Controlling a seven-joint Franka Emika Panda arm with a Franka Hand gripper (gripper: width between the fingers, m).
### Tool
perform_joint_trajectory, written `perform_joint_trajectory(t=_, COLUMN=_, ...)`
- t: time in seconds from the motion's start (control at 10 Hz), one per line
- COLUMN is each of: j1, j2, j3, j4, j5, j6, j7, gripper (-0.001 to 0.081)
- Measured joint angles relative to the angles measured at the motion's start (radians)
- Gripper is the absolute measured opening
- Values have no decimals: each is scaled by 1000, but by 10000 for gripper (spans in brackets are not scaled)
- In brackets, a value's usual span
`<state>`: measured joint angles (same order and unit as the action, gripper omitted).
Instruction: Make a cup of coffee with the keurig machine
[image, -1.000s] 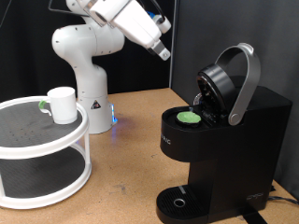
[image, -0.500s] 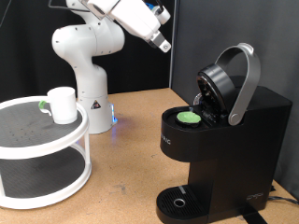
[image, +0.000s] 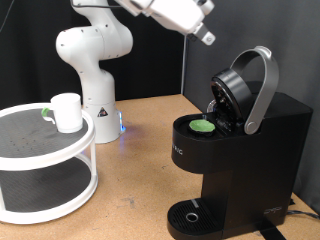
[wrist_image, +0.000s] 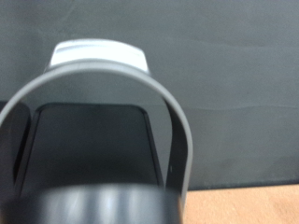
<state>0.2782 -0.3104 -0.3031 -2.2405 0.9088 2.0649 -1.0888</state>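
While my arm hangs high at the exterior view's top edge, I can only see part of the gripper (image: 205, 36) there, above and slightly to the left of the keurig machine (image: 240, 150); its fingertips are too small and cropped for me to tell whether the claw is open or closed, and nothing shows between them. I see the machine's lid handle (image: 262, 85) raised, the brew chamber tilted open, and a pod with a green top (image: 203, 126) sitting in the holder. Its round drip tray (image: 195, 217) at the base carries nothing. My cup (image: 66, 112) stands upright on the upper tier of a white two-tier round shelf (image: 45, 165) at the exterior view's left, well apart from the machine, with the robot's white base (image: 95, 70) behind it. A wooden table (image: 140, 150) carries all of this. From the wrist view I look down on the silver-grey arch of the handle (wrist_image: 182, 140) crossing the black top of the machine (wrist_image: 89, 140), with a blurred dark rounded shape at the nearest edge.
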Motion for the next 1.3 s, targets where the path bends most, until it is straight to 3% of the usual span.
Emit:
perform_joint_trajectory(t=0.4, j1=27, j2=42, j3=68, j4=61, j5=0, j6=57, j7=61, gripper=805)
perform_joint_trajectory(t=0.8, j1=26, j2=43, j3=57, j4=60, j5=-1, j6=-29, j7=57, gripper=805)
perform_joint_trajectory(t=1.3, j1=43, j2=44, j3=111, j4=90, j5=11, j6=-9, j7=102, gripper=805)
